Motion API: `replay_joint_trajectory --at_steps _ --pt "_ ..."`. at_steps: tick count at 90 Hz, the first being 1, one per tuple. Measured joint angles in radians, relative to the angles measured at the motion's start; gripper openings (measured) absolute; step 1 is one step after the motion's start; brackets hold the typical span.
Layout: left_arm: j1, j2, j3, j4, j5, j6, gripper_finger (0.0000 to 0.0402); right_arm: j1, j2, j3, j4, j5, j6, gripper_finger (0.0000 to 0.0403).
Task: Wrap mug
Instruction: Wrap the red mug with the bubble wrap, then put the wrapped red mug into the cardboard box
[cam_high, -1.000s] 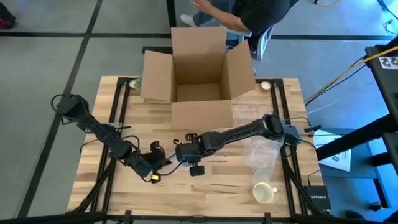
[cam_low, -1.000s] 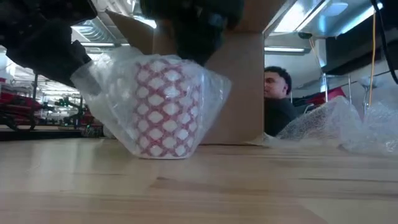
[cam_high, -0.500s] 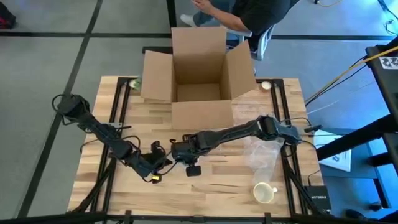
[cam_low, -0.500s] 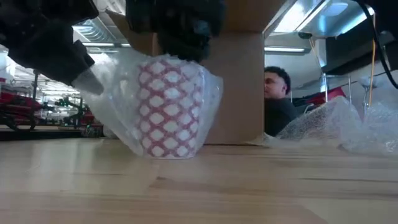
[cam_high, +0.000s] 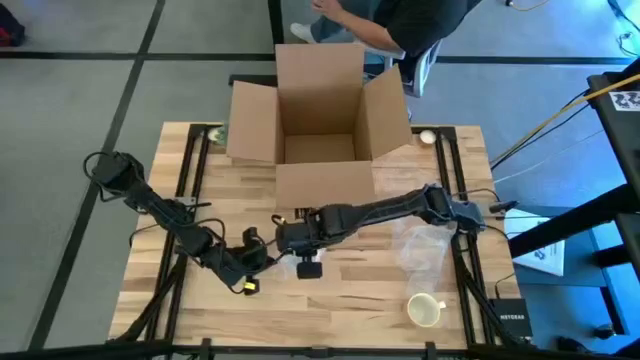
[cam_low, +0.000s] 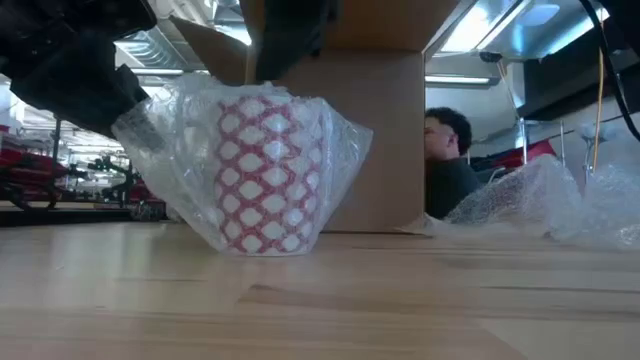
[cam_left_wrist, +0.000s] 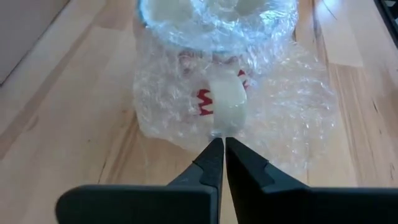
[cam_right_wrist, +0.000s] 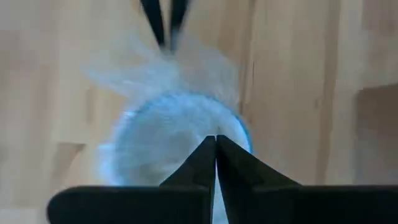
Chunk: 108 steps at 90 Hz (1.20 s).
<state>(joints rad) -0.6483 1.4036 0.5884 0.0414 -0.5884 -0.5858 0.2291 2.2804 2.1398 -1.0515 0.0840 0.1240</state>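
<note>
The red-and-white mug (cam_low: 268, 172) stands upright near the middle of the table (cam_high: 370, 300), just in front of the cardboard box (cam_high: 318, 120), swathed in bubble wrap (cam_left_wrist: 286, 118). The left gripper (cam_left_wrist: 219, 144) pinches the wrap's edge with fingers pressed together. The right gripper (cam_right_wrist: 216, 140) hangs above the mug's mouth, fingers closed together

My left arm reaches in from the table's left side, elbow bent, its gripper (cam_left_wrist: 218, 144) held low near the tabletop with both fingers pressed together at the tips. My right arm stretches across from the right side, wrist turned downward, its gripper (cam_right_wrist: 215, 142) pointing straight down, fingers closed tight together.
</note>
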Motion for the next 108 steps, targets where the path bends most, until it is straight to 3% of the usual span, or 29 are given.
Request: replay_joint_trajectory --at_steps 17,31,50,80,100,108 --pt "0.000 0.000 0.000 0.000 0.000 -0.001 0.0000 0.001 -0.006 -0.217 0.195 -0.018 0.031 0.0000" --pt "0.002 0.000 0.000 0.001 0.000 0.001 0.0000 0.000 -0.013 -0.285 0.269 -0.036 0.053 0.0000" --pt "0.002 0.000 0.000 0.001 0.000 0.011 0.0000 0.000 -0.005 -0.160 0.167 -0.043 0.028 0.0000" --pt "-0.001 0.000 0.000 0.001 0.000 0.010 0.0000 0.036 -0.012 0.213 -0.188 -0.043 0.025 0.0000" --pt "-0.007 0.000 0.000 0.001 0.000 0.010 0.0000 0.132 -0.067 0.161 -0.292 -0.099 0.028 0.0000" --pt "-0.007 0.000 0.000 0.001 0.000 0.015 0.0000 0.155 -0.056 0.162 -0.219 -0.089 0.059 0.0001"
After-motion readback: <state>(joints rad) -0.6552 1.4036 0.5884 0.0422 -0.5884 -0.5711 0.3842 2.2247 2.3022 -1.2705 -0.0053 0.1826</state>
